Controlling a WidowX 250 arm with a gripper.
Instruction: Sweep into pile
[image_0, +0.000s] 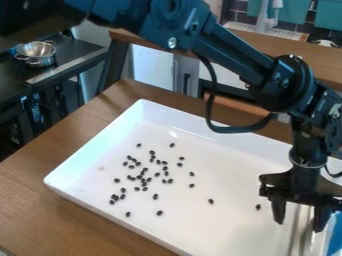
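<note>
Several small black beans (145, 177) lie scattered over the left half of the white tray (95, 145), loosely clustered in the middle of that half. Single beans lie farther right, one (258, 206) just left of the gripper. At the right of the tray the gripper (298, 226) hangs down, its two fingers apart and open. A shiny metallic strip (299, 232) stands between and behind the fingers; whether they touch it I cannot tell. Something blue (336, 232) shows at the right edge, beside the gripper.
The tray rests on a wooden table (40, 200) with its left corner near the table's left side. A metal pot (37, 53) stands on a dark counter at the upper left. A black cable loops from the arm over the tray's back wall.
</note>
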